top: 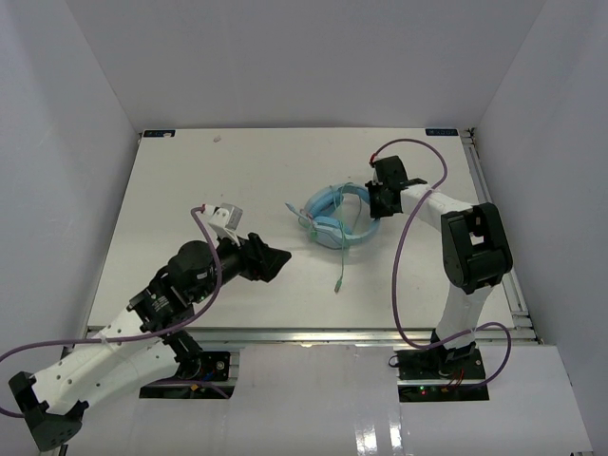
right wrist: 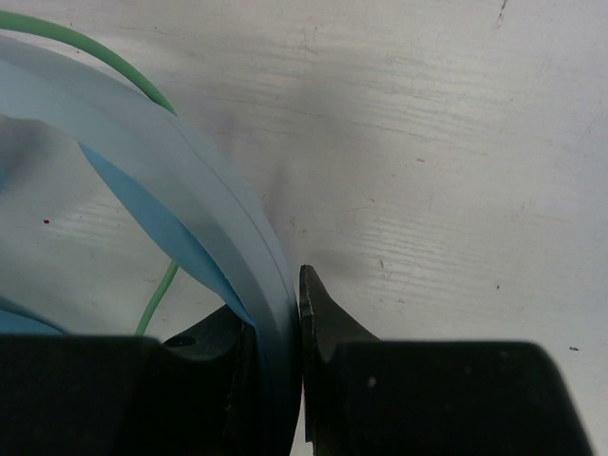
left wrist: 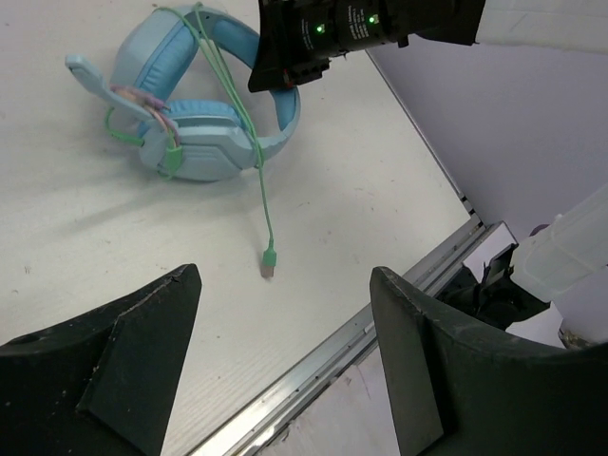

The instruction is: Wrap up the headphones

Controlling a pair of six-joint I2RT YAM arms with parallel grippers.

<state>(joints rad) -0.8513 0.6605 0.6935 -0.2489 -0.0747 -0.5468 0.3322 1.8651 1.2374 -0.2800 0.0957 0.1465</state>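
- Your right gripper (top: 383, 198) is clamped on the headphones (top: 334, 217) at the band.
- Your left gripper (top: 277, 263), jaws apart and empty, sits nearer the loose cable (top: 340, 261), which trails toward the near edge.

Light blue headphones (top: 337, 217) with pale-green cable (left wrist: 263, 204) on white table (top: 209, 180)
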